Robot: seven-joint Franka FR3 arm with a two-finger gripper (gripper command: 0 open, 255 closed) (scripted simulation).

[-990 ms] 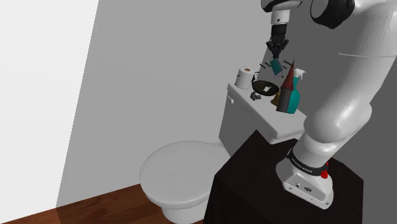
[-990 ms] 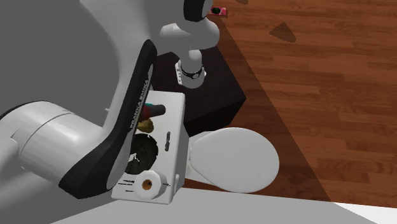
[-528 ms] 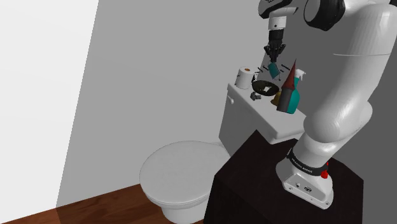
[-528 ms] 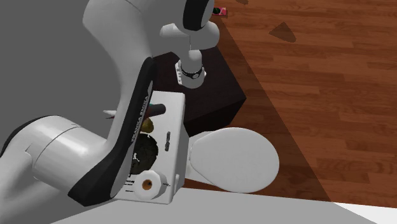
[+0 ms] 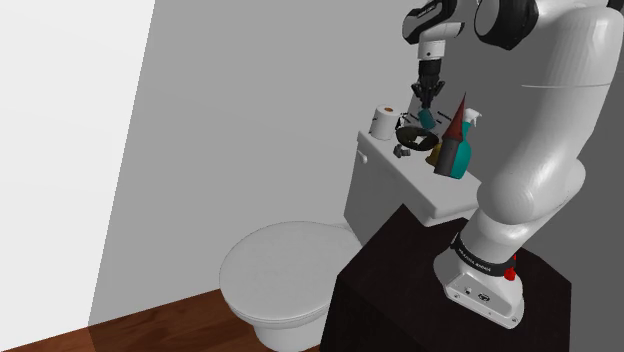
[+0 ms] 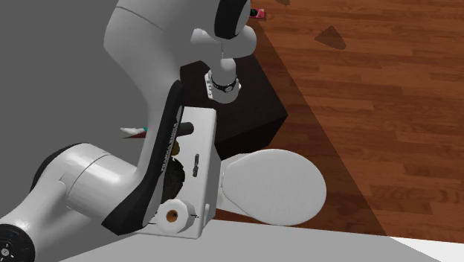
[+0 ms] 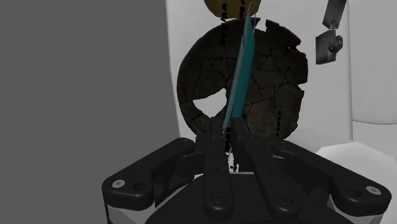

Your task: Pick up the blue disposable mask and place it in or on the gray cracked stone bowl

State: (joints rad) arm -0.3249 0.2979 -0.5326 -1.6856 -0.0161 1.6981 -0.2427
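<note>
The arm (image 5: pixel 540 150) is glossy white, with rounded tubular links and dark joints. One link carries a black stripe (image 6: pixel 165 141) lettered in white. A black lettered band (image 5: pixel 478 262) rings its foot, beside a small red tab (image 5: pixel 511 269). The all-black gripper (image 7: pixel 226 130) shows round screws (image 7: pixel 219 199).

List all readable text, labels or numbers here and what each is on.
"FRANKA EMIKA": white lettering on the black strip along the white robot arm.
White marks on the black band at the arm's base: too small to read.
</note>
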